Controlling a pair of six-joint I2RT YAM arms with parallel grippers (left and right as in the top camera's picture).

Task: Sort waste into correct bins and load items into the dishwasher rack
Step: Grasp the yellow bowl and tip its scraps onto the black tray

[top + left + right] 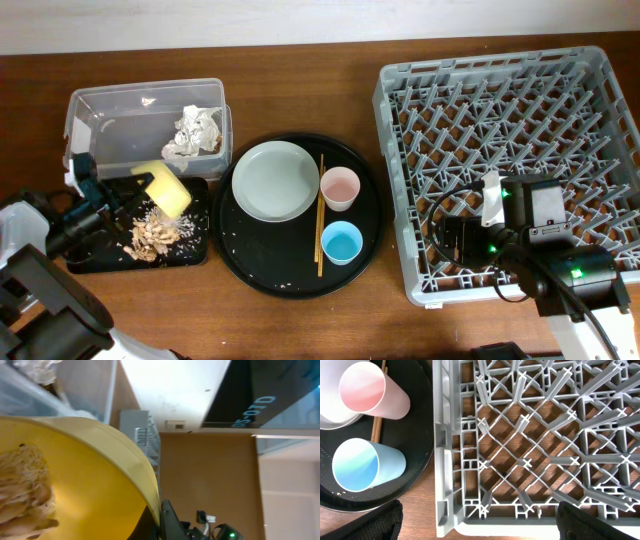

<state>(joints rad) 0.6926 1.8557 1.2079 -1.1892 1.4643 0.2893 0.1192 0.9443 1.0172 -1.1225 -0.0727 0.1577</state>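
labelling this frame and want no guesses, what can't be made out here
- left gripper grip: left wrist view, bottom edge cuts off all but the fingertips at the yellow bowl's rim
- right gripper: right wrist view, bottom edge cuts off all but the fingertips; overhead, its own arm covers it
- chopsticks: overhead, too thin to count; right wrist view, pink cup covers part
- clear tub contents beside the tissues: overhead, too small

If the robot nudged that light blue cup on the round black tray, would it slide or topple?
The light blue cup looks like thin plastic, so probably light and easily shoved. It stands upright, narrower at the base, so a push near the rim may tip it. Its smooth wall might slip in a loose grip.
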